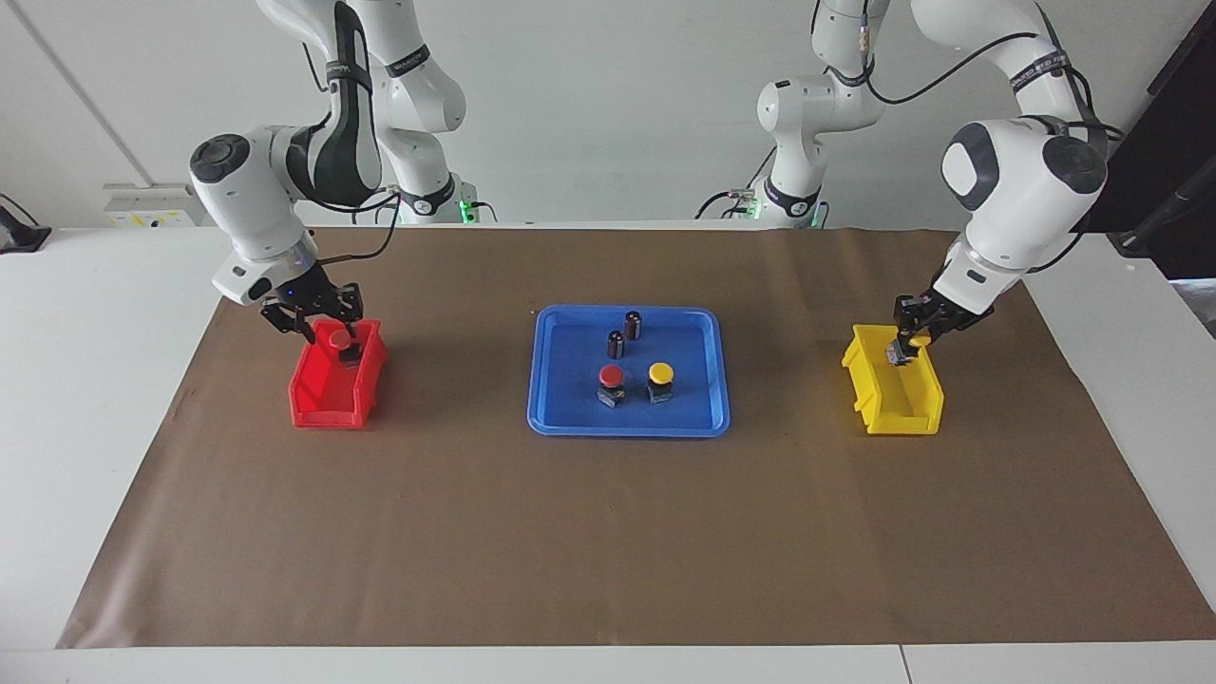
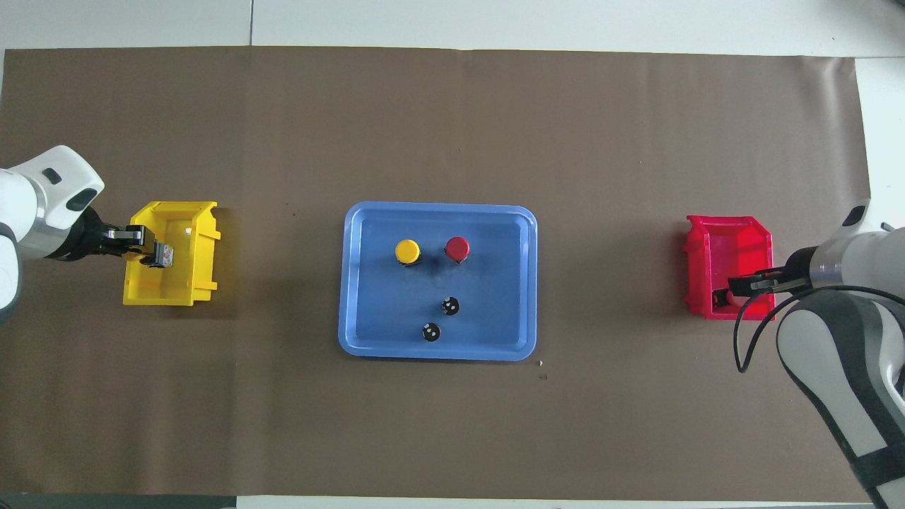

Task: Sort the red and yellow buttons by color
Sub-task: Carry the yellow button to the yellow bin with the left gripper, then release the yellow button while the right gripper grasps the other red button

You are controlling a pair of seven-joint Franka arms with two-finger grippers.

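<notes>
A yellow button is held by the left gripper over the yellow bin; a red button is in the red bin under the right gripper.

A big white table has brown paper on it; on the paper sit a red bin, a blue tray in the middle, and a yellow bin. The red bin is at the right arm's end; the yellow one is at the left arm's end.

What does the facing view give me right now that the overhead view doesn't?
Only the facing view shows the arms' bases, the wall and the yellow cap in the left gripper, over its matching bin. Only the overhead view shows the floors of the yellow bin and red bin, the yellow one bare where visible. Both show a red button in the red bin, and the blue tray with one red button, one yellow button and two dark cylinders.
</notes>
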